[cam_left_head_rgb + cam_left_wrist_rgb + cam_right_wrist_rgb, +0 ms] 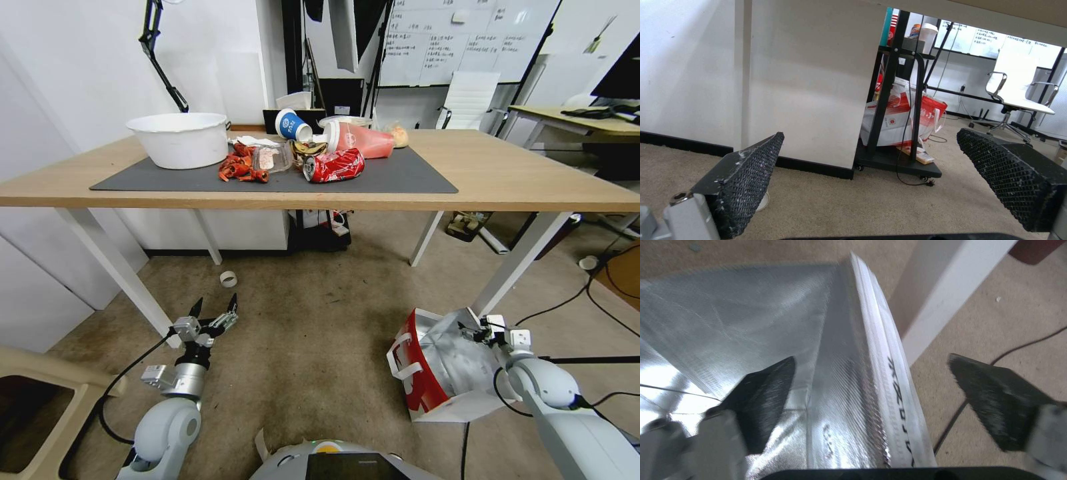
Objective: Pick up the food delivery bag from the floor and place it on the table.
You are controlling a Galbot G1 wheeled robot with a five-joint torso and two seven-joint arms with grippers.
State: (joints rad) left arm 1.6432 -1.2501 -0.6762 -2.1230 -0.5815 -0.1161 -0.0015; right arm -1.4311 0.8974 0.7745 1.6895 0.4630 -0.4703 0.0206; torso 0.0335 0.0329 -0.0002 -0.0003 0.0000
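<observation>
The food delivery bag [437, 373] stands open on the carpet by the table's right front leg [517, 267], its red side and white strap handles facing me and silver foil lining showing inside. My right gripper [476, 331] is open at the bag's far top rim. In the right wrist view the right gripper [871, 358] straddles the bag's rim [880, 380], one finger [766, 390] over the foil inside and the other over the carpet outside. My left gripper [213, 313] hangs open and holds nothing above the carpet at the left. The table [507, 173] carries a dark grey mat [413, 175].
On the mat sit a white basin [179, 137], a crushed red can [333, 165], cups and food scraps. A tape roll [229, 279] lies on the carpet. Cables [587, 293] run at the right, and a beige chair [40, 413] stands lower left. A black cart [898, 163] stands beyond the table.
</observation>
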